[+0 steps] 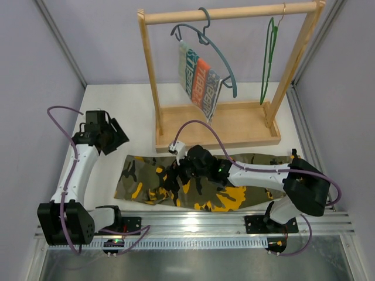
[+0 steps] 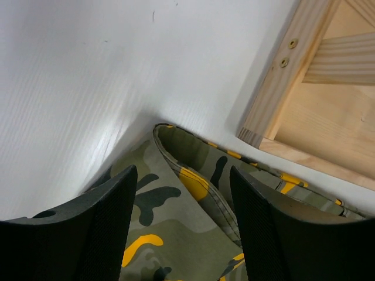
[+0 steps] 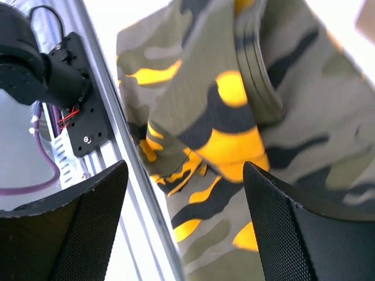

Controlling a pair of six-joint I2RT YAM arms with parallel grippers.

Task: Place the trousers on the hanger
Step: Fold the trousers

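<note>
Rail (image 1: 193, 219), trousers (image 1: 140, 175), white table (image 1: 117, 105), grey walls (image 1: 35, 58)

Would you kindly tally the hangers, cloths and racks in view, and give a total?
Hangers: 2 (green hanger, blue-grey hanger)
Cloths: 2 (trousers, striped cloth)
Racks: 1 (wooden rack)
Total: 5
</note>
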